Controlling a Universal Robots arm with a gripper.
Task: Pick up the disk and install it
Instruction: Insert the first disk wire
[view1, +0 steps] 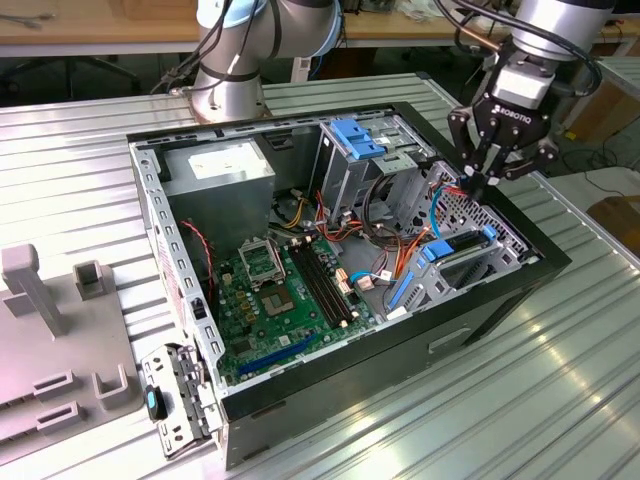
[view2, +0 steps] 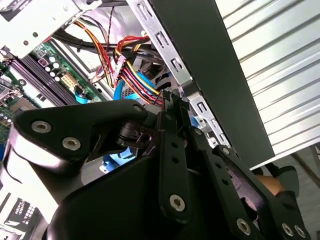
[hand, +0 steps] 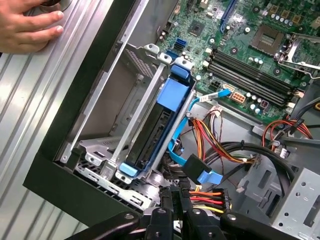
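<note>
The disk (hand: 159, 129) sits edge-up in its cage at the case's (view1: 545, 262) front corner, blue rails showing. The gripper (view1: 477, 187) hangs just above the case edge, clenched on a cable's connector. The disk looks stiff, fairly heavy, shock-sensitive — best gripped by its rails, not the label.

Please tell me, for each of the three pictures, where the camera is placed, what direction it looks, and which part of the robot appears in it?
Exterior view: off the arm, above, looking down into the open case; arm and end effector over the case's far corner at the exterior view's right.
Second wrist view: on the wrist, looking along the end effector at the cable bundle by the case wall.
First wrist view: on the wrist, looking down at the blue-railed disk standing in its cage; a hand rests on the table.
All views share the motherboard.
</note>
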